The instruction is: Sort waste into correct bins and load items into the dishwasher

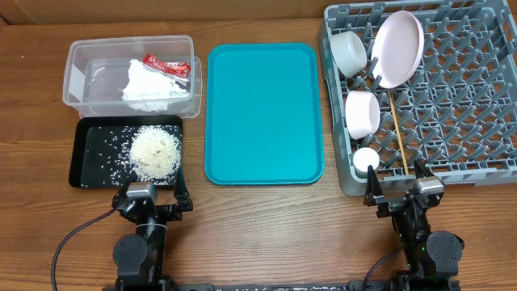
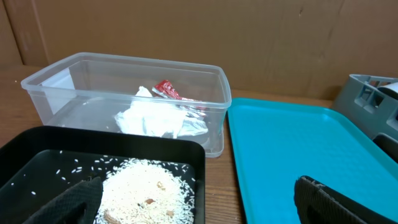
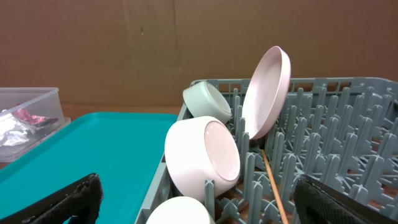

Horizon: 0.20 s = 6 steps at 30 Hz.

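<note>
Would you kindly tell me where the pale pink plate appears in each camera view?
Overhead: the pale pink plate stands on edge in the grey rack, upper right.
Left wrist: not in it; only the rack's corner shows, right edge.
Right wrist: the plate leans among the pegs, upper centre.
Shared landmark: the teal tray, seen in all three views.

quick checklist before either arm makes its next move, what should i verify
1. Trash: napkin and red wrapper in clear tub - ok.
2. Food: rice scraps in black tray - ok.
3. Stray grains on the table - cannot tell.
4. Dishes: plate, bowls, cup, chopsticks in dish rack - ok.
5. Serving area: teal tray bare - ok.
6. Arms: left gripper and right gripper open, holding nothing - ok.
</note>
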### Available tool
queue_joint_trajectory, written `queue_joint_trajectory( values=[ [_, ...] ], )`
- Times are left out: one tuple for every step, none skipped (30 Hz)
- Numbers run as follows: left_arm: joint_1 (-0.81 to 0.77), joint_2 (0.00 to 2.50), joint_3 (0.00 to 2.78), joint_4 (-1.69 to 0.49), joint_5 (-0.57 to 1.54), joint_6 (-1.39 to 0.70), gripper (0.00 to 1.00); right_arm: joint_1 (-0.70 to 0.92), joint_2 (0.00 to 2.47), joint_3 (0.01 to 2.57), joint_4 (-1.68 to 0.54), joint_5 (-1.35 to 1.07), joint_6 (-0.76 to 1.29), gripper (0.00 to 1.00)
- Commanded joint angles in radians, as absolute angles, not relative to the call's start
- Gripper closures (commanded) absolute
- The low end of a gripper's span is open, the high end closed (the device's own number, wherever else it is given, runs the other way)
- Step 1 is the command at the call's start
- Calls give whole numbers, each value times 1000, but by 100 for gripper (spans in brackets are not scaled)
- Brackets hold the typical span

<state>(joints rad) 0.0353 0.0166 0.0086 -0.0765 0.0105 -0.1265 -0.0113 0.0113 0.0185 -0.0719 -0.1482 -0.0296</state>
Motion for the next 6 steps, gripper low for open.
queue_joint_trajectory(
  values=[
    [35,5,5,-78,0,-112,0,-6,3,8,-67,-135,-27,0],
    [35,5,5,-78,0,-112,0,-6,3,8,-67,-135,-27,0],
    [35,5,5,-78,0,-112,0,-6,3,8,-67,-135,-27,0],
    [35,5,5,-78,0,-112,0,-6,3,8,-67,-135,-27,0],
    [35,5,5,-78,0,-112,0,-6,3,8,-67,-134,-27,0],
    [35,5,5,-78,0,-112,0,-6,3,8,-67,-135,-27,0]
  ],
)
